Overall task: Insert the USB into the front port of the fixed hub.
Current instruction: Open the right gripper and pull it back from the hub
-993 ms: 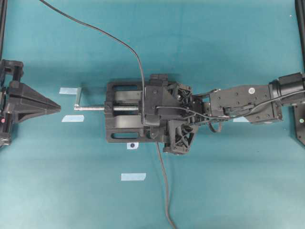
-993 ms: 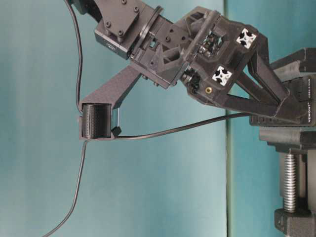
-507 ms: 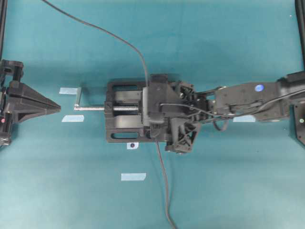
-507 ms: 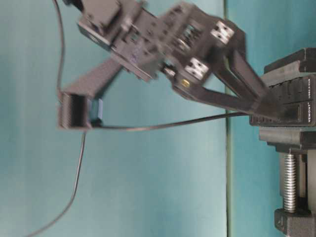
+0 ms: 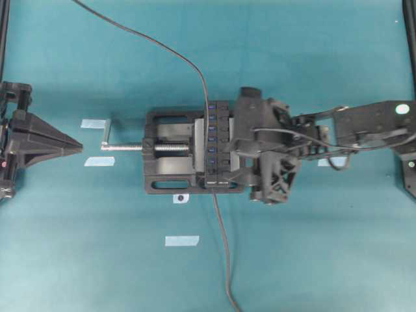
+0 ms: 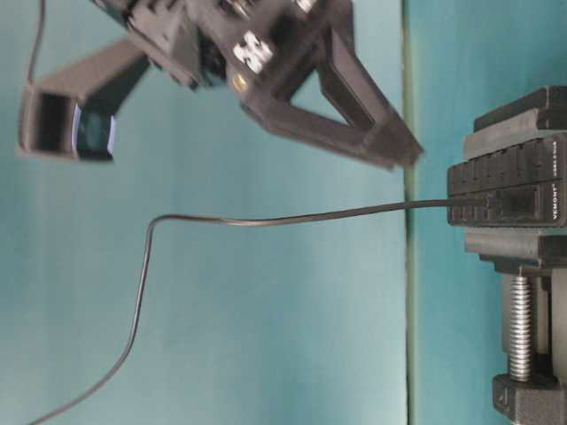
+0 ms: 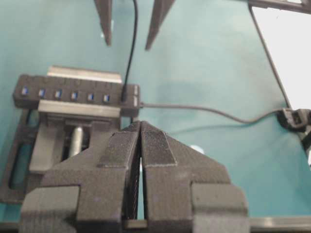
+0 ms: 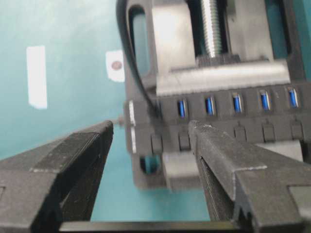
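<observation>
1 word, "VEMONT", on fixed hub (image 6: 509,190) end.

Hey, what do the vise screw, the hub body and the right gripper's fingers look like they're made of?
Vise screw: bare metal, by its silvery shine and cut threads.
Hub: likely molded plastic, matte black with blue port inserts.
Fingers of the right gripper: probably 3D-printed plastic, dull black with fine layer lines and ridged pads.

the black usb (image 6: 266,220) cable's plug sits in the end port of the vise-clamped fixed hub (image 5: 218,144).
</observation>
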Available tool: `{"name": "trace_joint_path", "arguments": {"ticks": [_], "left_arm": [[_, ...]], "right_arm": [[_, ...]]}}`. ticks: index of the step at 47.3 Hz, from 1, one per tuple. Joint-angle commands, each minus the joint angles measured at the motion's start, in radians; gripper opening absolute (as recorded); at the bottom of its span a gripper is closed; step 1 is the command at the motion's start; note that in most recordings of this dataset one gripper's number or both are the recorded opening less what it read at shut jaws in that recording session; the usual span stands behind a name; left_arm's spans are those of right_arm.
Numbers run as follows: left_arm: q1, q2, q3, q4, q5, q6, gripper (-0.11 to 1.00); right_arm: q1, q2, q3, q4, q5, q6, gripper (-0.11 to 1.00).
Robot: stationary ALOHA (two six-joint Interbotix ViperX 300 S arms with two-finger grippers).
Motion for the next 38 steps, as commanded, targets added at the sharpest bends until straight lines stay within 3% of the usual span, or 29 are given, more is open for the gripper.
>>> {"name": "trace_joint_path", "arguments": {"ticks": [1,38], "left_arm": [[-0.002,0.003,-0.014,0.002,-0.005,0.002,0.0],[-0.002,0.003,-0.012,0.002,-0.003,0.002,0.0]], "right_arm": [[0.0,-0.055,0.008,0.0,-0.006,0.009,0.69],[0.006,-0.221,0.173,0.002,-0.178,0.009,0.68]]}}
